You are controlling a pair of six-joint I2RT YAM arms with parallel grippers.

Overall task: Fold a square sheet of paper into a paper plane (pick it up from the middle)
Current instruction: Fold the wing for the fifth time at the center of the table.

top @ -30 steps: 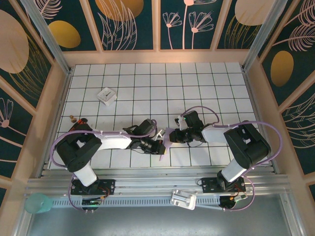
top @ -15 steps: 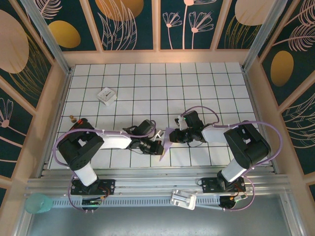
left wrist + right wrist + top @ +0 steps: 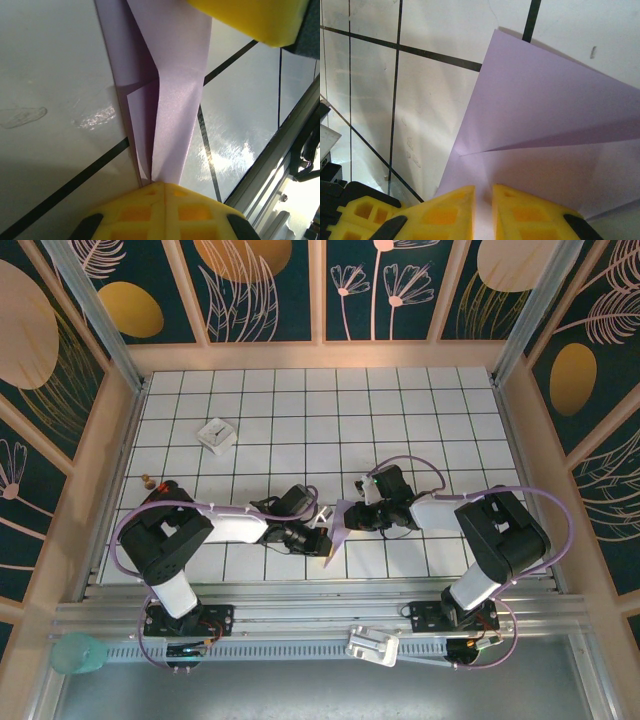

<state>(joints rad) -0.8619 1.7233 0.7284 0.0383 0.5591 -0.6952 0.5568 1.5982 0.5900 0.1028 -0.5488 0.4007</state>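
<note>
The sheet of paper [image 3: 338, 528] is lavender and folded into a slim pointed strip with a centre crease, held just above the tiles by my left gripper. My left gripper [image 3: 322, 538] is shut on its near end; in the left wrist view the yellow fingertips [image 3: 150, 200] meet with the paper [image 3: 175, 90] pinched at the left gripper [image 3: 165, 184]. My right gripper [image 3: 352, 515] is part open at the far end. In the right wrist view the folded flaps of the paper [image 3: 545, 110] fan out, and the right gripper's fingertips stand apart.
A small white block with a dark mark [image 3: 216, 434] sits at the back left. Two tiny brown pieces [image 3: 148, 481] lie by the left wall. The metal rail [image 3: 320, 615] runs along the near edge, with a teal cup [image 3: 78, 652] and a white bracket [image 3: 372, 645] below it.
The paper strip is about where it was between the grippers. The left gripper keeps its hold, and both grippers have barely shifted.
</note>
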